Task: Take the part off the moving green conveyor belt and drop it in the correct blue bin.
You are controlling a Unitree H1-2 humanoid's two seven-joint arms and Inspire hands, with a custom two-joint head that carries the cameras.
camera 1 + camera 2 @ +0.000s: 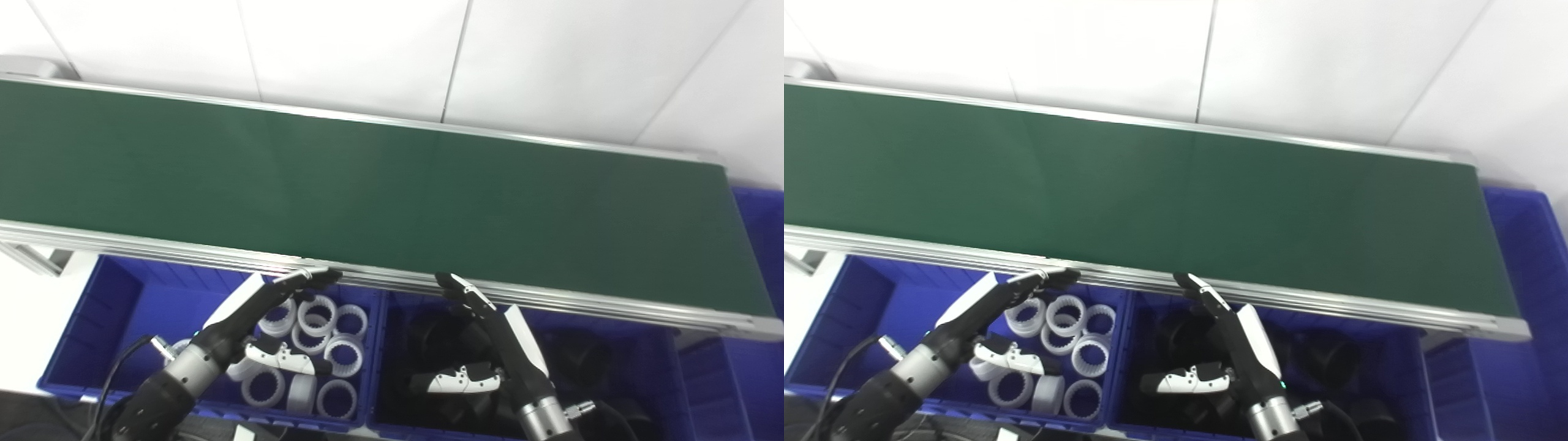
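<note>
Left eye view: your left hand (pixel 263 324) and right hand (pixel 490 343) hover empty, fingers apart and stretched toward the near rail of the green conveyor belt (pixel 367 190), likely staged for a quick reach; no part shows on the belt, so where it is cannot be told. Right eye view: below your left fingers (pixel 1041 280) sits the blue bin of white rings (pixel 1072 343), below your right fingers (pixel 1200 291) the blue bin of dark parts (pixel 1335 355), and beyond both fingertips the belt lies bare, giving you free room past the rail.
</note>
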